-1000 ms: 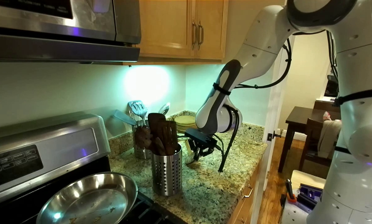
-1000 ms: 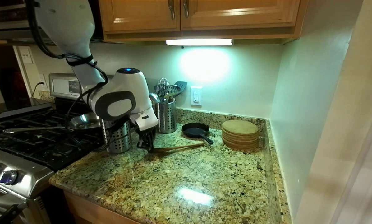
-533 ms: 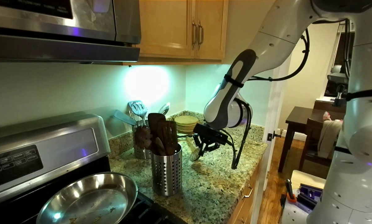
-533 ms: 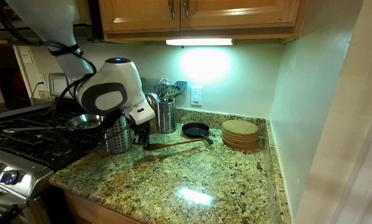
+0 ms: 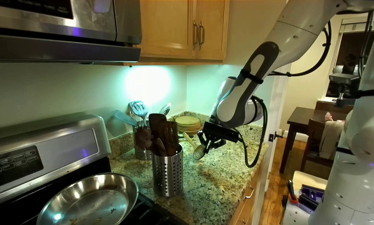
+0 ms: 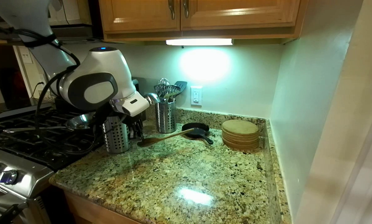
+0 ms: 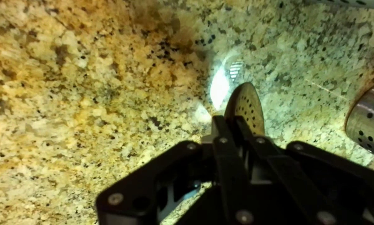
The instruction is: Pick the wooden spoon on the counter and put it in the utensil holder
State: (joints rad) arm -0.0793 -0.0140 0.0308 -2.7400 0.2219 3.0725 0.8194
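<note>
Gripper (image 7: pixel 230 122), black, two-fingered: is pinching the wooden spoon (image 7: pixel 248 106) by its bowl, apparently along one rim, the thin wood giving the tips an edge to close on.

Wooden spoon, perforated bowl, long plain handle: is hanging at a slant, bowl low, handle rising away, its end overlapping the black skillet (image 6: pixel 201 133) in an exterior view without evident contact; seemingly clear of the counter (image 6: pixel 220 174), though the gap is not showing well. In the wrist view the handle is hiding, presumably behind the gripper. With the hold sitting at one end, the handle is probably acting as a lever and straining the pinch.

Utensil holder (image 5: pixel 168 176), perforated metal: is standing upright near the bowl, not yet receiving the spoon; its dark wooden tools (image 5: pixel 158 126) are sitting heads up. Holding the bowl end is presumably leaving the handle free to enter first, matching them, but that is calling for a handle-down turn over the mouth.

Second holder (image 6: pixel 166 119), similar: is standing farther back, probably posing a snag only if the handle is swinging wide.

Round boards (image 6: pixel 240 137), stacked: are sitting past the skillet.
</note>
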